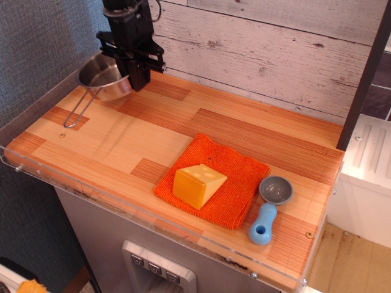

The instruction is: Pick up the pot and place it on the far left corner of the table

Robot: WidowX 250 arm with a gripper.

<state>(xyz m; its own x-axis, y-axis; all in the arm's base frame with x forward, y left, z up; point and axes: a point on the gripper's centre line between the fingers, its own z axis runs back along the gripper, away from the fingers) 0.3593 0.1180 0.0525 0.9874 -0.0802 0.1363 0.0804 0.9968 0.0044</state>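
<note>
The pot (101,76) is a small shiny steel pan with a long wire loop handle (76,111) that slopes down toward the front left. It hangs at the far left corner of the striped wooden table (122,140), low over the boards or just touching them; I cannot tell which. My black gripper (133,70) comes down from above and is shut on the pot's right rim.
An orange cloth (214,180) with a yellow cheese wedge (197,185) lies at the front middle. A scoop with a grey bowl and blue handle (269,210) lies to its right. Clear acrylic edging (36,110) lines the table's left and front. A dark post (360,79) stands at the back right.
</note>
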